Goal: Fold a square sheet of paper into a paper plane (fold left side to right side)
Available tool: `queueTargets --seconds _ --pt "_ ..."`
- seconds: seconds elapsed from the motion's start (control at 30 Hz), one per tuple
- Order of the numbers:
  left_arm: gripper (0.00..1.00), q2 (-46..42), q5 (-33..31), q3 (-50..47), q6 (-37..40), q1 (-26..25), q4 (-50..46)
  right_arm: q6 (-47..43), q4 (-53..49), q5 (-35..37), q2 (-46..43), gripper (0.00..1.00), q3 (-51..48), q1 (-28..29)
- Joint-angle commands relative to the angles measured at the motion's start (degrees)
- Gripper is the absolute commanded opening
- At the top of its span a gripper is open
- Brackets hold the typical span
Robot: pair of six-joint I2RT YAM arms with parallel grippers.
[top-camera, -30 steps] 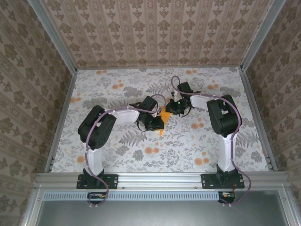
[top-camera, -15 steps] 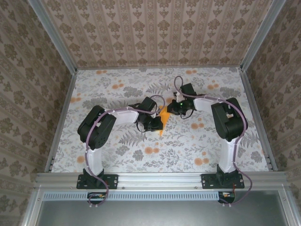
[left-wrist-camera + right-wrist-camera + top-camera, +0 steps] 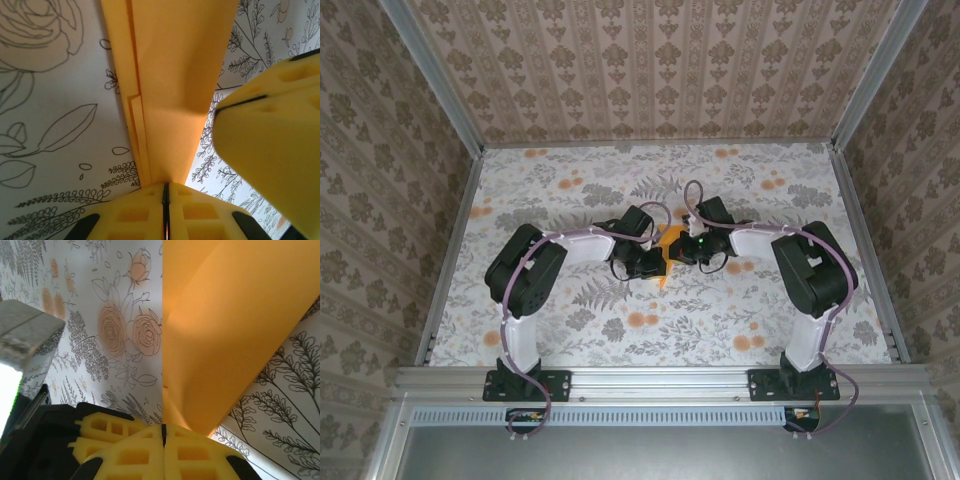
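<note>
Near the table [image 3: 570, 330] centre, left hand [image 3: 165, 192] and right hand [image 3: 163, 432] clamp the orange paper [image 3: 170, 75].

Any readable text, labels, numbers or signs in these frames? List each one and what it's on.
None. The orange paper is plain in both wrist views. The floral table cover carries only flower and leaf prints. No legible marking stands out in the top view.

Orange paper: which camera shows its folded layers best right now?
Left wrist. There the orange paper rises from the shut left gripper with stacked layer edges plain along its left side. Right wrist shows one smooth, curved face above the shut right gripper. Top external shows a small orange patch between the two wrists.
</note>
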Motion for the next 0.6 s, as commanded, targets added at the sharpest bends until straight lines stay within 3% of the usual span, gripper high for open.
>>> queueTargets --seconds 0.0,0.27,0.43,0.57 --pt "0.1 1.5 -4.1 -1.8 1.0 -0.4 -4.5 1.5 1.7 -1.2 2.0 0.06 0.3 0.4" --pt "0.1 0.6 -3.4 -1.4 1.5 -0.4 -4.4 0.3 -1.5 0.5 4.9 0.06 2.6 0.5" --pt "0.15 -4.2 -3.0 -0.1 3.2 0.1 -4.6 -0.2 -6.3 2.9 6.6 0.06 3.4 0.7" --pt "0.16 -6.9 0.8 0.3 3.2 0.0 -2.8 -0.6 -8.9 4.0 7.7 0.05 4.3 0.6"
